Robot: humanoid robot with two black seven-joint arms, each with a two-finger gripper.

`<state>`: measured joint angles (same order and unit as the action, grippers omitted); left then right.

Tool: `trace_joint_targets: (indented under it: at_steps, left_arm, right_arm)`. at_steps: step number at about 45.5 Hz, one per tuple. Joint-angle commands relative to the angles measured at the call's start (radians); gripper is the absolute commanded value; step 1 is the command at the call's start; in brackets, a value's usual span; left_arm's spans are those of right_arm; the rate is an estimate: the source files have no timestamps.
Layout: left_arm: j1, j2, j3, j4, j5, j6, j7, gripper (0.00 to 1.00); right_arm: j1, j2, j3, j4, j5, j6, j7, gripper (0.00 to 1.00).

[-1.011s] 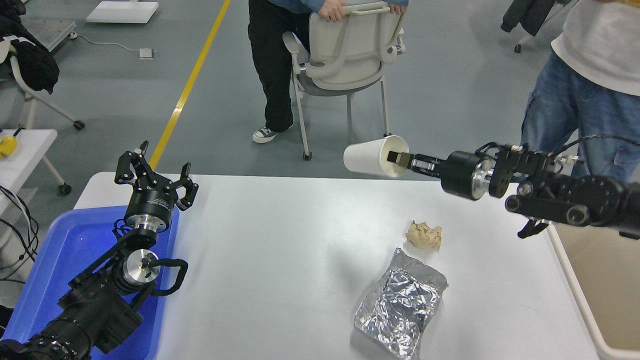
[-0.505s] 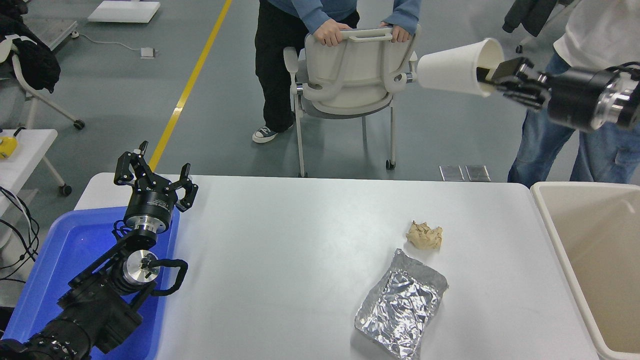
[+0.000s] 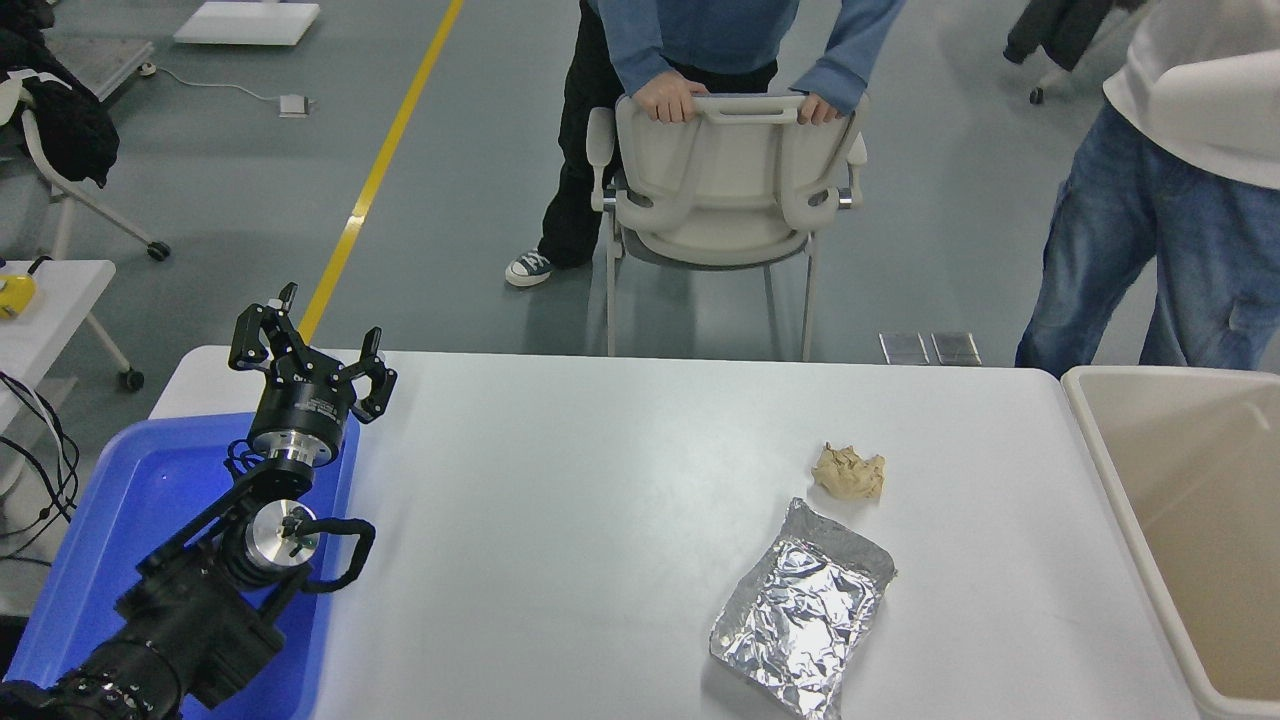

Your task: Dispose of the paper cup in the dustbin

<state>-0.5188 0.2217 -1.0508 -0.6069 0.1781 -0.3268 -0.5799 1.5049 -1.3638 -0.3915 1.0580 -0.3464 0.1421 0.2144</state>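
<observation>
The beige dustbin (image 3: 1110, 470) stands at the table's right edge, its inside showing cream and bare where visible. The paper cup is partly in view at the top right edge. My right arm and gripper are out of view. My left gripper (image 3: 308, 350) is open and empty, parked at the lower left above the blue tray (image 3: 120, 510).
A crumpled tan paper ball (image 3: 849, 471) and a crushed foil tray (image 3: 802, 607) lie on the white table (image 3: 560, 520) right of centre. A person holds a cream chair (image 3: 727, 175) at the far side. Another person in jeans (image 3: 1150, 230) stands at the top right.
My right arm rose up and to the right with the paper cup in its gripper, then left the picture. The person with the chair shifted it a little to the right.
</observation>
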Motion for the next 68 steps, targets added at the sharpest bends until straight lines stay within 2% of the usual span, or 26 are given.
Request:
trace_joint_targets:
  at_steps: [1, 10, 24, 31, 36, 42, 46, 51, 56, 68]
  left_arm:
    - [0.000, 0.001, 0.000, 0.001, 0.000, 0.000, 0.000, 1.00]
    - [0.000, 0.001, 0.000, 0.001, 0.000, 0.000, 0.000, 1.00]
    - [0.000, 0.001, 0.000, 0.001, 0.000, 0.000, 0.000, 1.00]
    - [0.000, 0.001, 0.000, 0.001, 0.000, 0.000, 0.000, 1.00]
    - [0.000, 0.001, 0.000, 0.001, 0.000, 0.000, 0.000, 1.00]
    - [0.000, 0.001, 0.000, 0.001, 0.000, 0.000, 0.000, 1.00]
    - [0.000, 0.001, 0.000, 0.001, 0.000, 0.000, 0.000, 1.00]
    - [0.000, 0.001, 0.000, 0.001, 0.000, 0.000, 0.000, 1.00]
    - [0.000, 0.001, 0.000, 0.001, 0.000, 0.000, 0.000, 1.00]
    - [0.000, 0.001, 0.000, 0.001, 0.000, 0.000, 0.000, 1.00]
  right_arm:
    - [-0.208, -0.001, 0.000, -0.188, 0.236, -0.010, -0.023, 0.00]
    - [-0.370, 0.064, 0.005, -0.243, 0.506, -0.027, -0.023, 0.00]
    - [-0.594, 0.273, 0.078, -0.354, 0.736, -0.084, -0.023, 0.00]
    - [-0.735, 0.399, 0.226, -0.424, 0.744, -0.117, -0.023, 0.00]
    - [-0.844, 0.537, 0.359, -0.562, 0.730, -0.125, -0.021, 0.00]
    - [-0.899, 0.718, 0.462, -0.805, 0.704, -0.102, -0.023, 0.00]
    - [-0.902, 0.790, 0.488, -0.863, 0.695, -0.107, -0.035, 0.00]
    - [-0.908, 0.828, 0.571, -0.869, 0.696, -0.117, -0.038, 0.00]
    - [-0.917, 0.858, 0.661, -0.877, 0.696, -0.125, -0.081, 0.00]
    - [-0.907, 0.878, 0.907, -0.951, 0.701, -0.150, -0.282, 0.00]
